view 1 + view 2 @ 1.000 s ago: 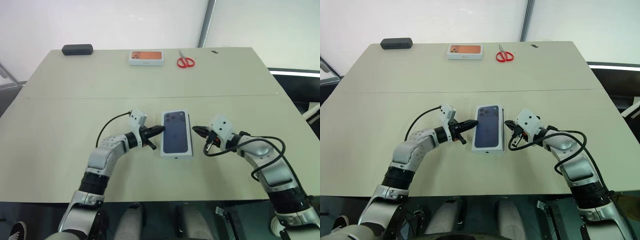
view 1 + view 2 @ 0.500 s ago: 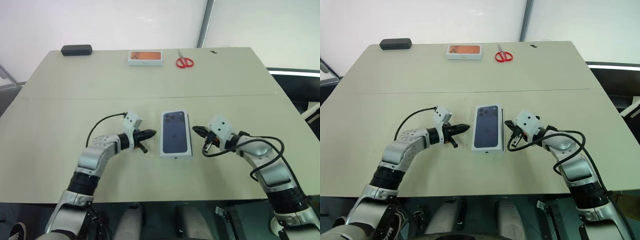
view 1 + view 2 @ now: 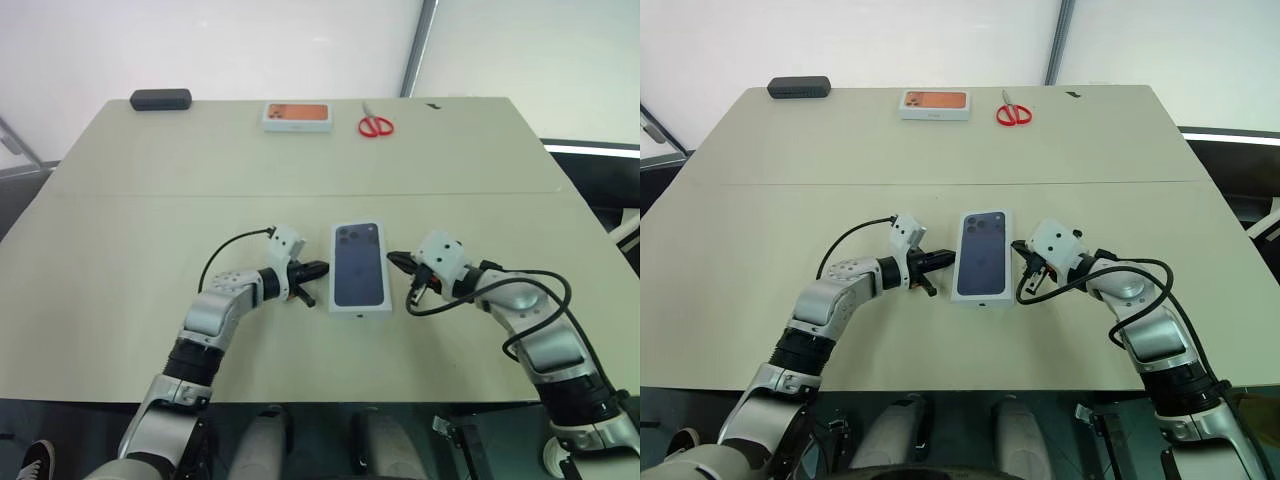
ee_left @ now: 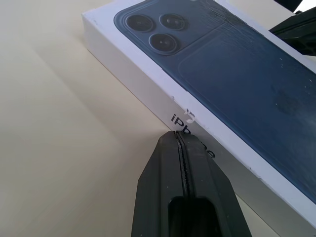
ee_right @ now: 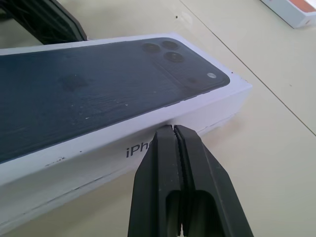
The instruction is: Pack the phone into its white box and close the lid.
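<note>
The lid (image 3: pixel 360 265), white with a dark blue phone printed on top, lies flat at the table's middle, printed face up. It covers the white box, and the phone is hidden. My left gripper (image 3: pixel 322 268) is shut, its tip against the lid's left side wall (image 4: pixel 148 94) by the printed lettering. My right gripper (image 3: pixel 392 258) is shut too. Its tip (image 5: pixel 173 129) rests against the lid's right side wall (image 5: pixel 89 153). Neither gripper holds anything.
At the far edge of the tan table (image 3: pixel 120 230) lie a small white box with an orange picture (image 3: pixel 297 115), red scissors (image 3: pixel 375 125) and a black case (image 3: pixel 160 99). A seam (image 3: pixel 200 194) crosses the table behind the lid.
The left gripper drew away from the lid to the left, then came back to its left side wall. The right arm has kept still. The camera has shifted slightly.
</note>
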